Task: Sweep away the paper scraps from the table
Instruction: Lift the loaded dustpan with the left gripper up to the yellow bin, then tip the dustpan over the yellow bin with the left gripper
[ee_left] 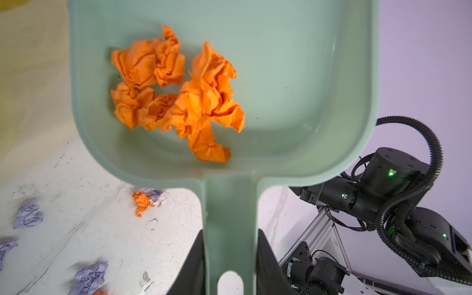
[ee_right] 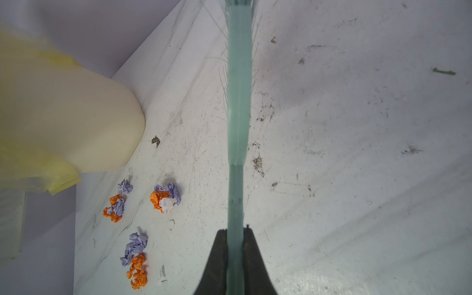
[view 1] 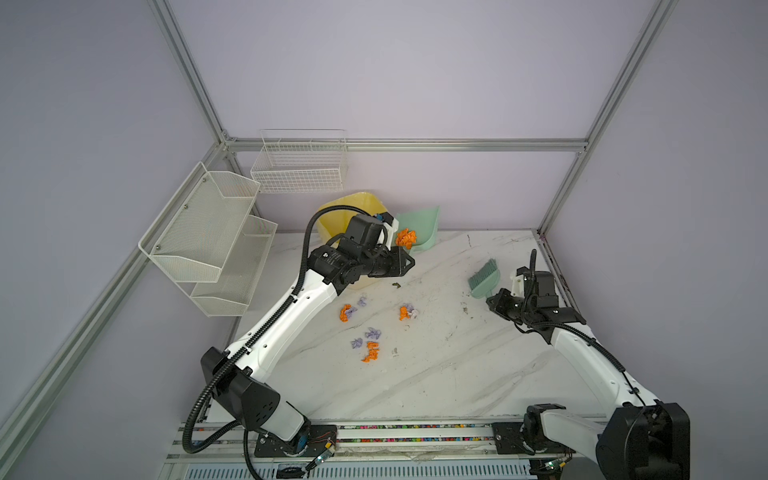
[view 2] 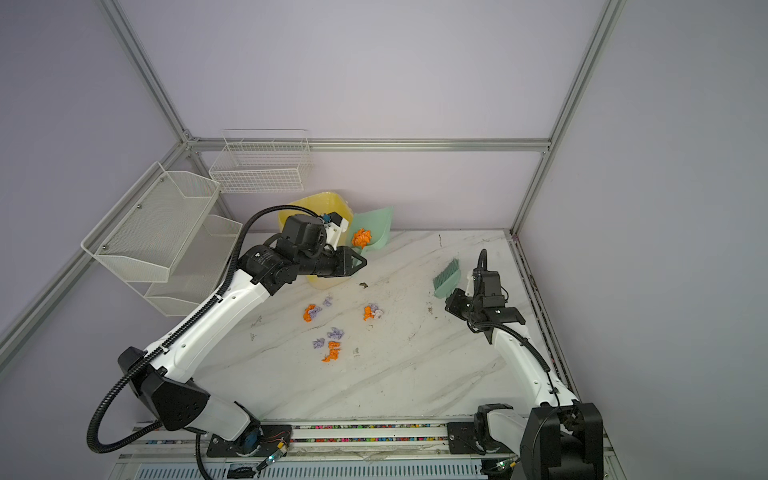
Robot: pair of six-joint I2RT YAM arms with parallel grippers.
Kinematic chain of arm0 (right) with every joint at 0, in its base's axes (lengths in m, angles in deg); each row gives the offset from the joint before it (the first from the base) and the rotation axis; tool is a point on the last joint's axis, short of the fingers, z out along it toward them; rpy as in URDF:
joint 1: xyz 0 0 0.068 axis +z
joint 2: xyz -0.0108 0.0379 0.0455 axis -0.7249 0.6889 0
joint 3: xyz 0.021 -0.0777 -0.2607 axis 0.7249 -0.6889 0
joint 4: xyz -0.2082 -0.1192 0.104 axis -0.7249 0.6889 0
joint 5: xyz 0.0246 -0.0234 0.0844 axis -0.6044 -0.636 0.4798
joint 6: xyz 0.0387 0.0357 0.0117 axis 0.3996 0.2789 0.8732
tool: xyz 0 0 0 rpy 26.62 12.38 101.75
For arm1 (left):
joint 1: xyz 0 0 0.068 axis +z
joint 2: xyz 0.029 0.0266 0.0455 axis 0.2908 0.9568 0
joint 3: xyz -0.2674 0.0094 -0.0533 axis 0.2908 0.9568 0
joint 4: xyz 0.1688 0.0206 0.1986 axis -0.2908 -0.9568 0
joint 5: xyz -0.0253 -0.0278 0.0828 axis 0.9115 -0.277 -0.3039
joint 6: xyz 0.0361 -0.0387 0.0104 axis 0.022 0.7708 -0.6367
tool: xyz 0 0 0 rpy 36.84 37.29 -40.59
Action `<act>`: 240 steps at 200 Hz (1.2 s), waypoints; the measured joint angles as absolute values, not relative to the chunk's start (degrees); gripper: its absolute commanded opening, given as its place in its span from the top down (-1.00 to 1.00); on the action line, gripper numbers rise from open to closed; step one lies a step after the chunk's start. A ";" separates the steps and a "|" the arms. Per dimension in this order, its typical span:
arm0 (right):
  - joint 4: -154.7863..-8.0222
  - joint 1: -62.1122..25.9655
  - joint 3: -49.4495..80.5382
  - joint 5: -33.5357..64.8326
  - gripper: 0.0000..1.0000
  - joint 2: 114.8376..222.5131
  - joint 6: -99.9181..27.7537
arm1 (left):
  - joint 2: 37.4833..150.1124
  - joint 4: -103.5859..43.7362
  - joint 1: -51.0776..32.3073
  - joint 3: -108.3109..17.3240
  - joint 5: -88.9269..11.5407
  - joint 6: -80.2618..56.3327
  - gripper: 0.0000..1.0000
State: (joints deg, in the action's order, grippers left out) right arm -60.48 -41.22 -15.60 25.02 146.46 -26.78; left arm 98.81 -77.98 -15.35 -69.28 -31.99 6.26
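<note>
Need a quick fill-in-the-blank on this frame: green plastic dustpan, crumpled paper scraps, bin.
1. The left gripper holds the pale green plastic dustpan by its ___.
2. The crumpled paper wads inside it are all ___.
3. The loose paper scraps on the white marble-patterned table are mostly orange or ___.
4. Next to the dustpan stands a cream bin lined with a ___ plastic bag.

Missing words: handle; orange; lilac; yellow.

Robotics lab cell: aluminium frame (view 1: 407,144), plain lilac walls (view 1: 395,75).
</note>
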 measured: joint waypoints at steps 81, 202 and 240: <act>-61.68 -41.22 -15.95 26.11 1.00 145.25 -25.51 | 97.50 -75.01 -3.70 -69.28 -23.55 10.21 0.83; -61.61 -41.16 -15.93 26.46 1.00 144.77 -24.61 | 95.20 -38.99 9.75 -50.86 0.36 38.08 0.83; -61.53 -41.13 -15.93 26.44 1.00 144.20 -24.57 | 95.20 -22.90 12.08 -43.86 3.42 50.69 0.82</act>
State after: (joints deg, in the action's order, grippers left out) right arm -61.53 -41.13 -15.93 26.44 144.20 -24.57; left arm 95.20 -22.90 12.08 -43.86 3.42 50.69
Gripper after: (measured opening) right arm 0.112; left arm 0.240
